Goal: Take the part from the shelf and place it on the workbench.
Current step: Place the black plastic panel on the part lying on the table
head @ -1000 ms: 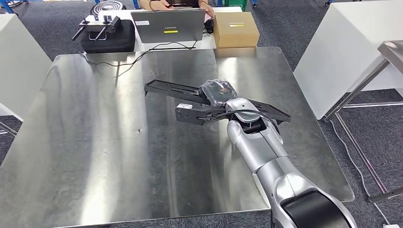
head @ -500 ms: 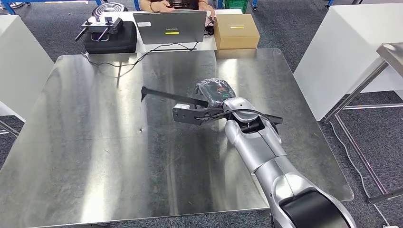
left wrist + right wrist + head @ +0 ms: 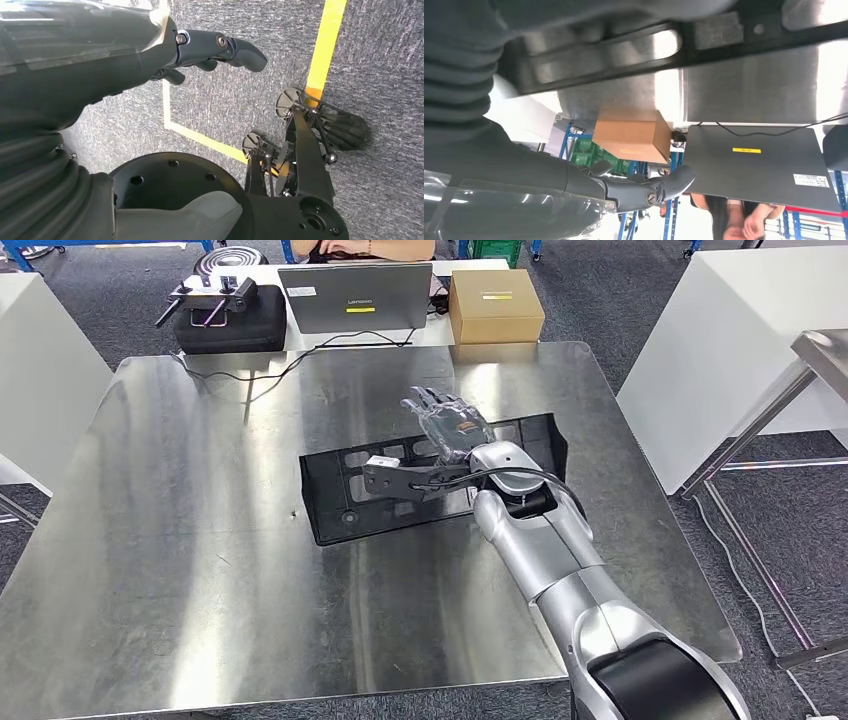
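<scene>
Part (image 3: pixel 340 490) still dropping just above the steel workbench (image 3: pixel 180 570), a black, shallow, tray-like piece with slots and holes, a little right of the bench's middle and angled so its far end points toward the back right. My right hand (image 3: pixel 445 418) hovers over the part's far edge, fingers spread and stretched forward, holding nothing; from the head view I see daylight between the fingers (image 3: pixel 425 400) and nothing clasped in them. My silver right forearm (image 3: pixel 530 540) crosses over the near right portion of the part, hiding that stretch of it. From the right wrist, the black frame of the part (image 3: pixel 624 55) runs across just past my hand (image 3: pixel 589 195), with the shiny bench showing through its openings, and my fingers reach out straight beyond it.

My left hand (image 3: pixel 210 50) hangs by my side over grey carpet with a yellow line (image 3: pixel 320 55), fingers apart and loosely extended, nothing in them.

Beyond the bench, a brown cardboard box (image 3: pixel 495 305) sits beside a grey laptop (image 3: pixel 355 295) on a white table, a black case (image 3: pixel 225 325) with metal tools further left, and a person's hands (image 3: pixel 350 248) at the laptop.
</scene>
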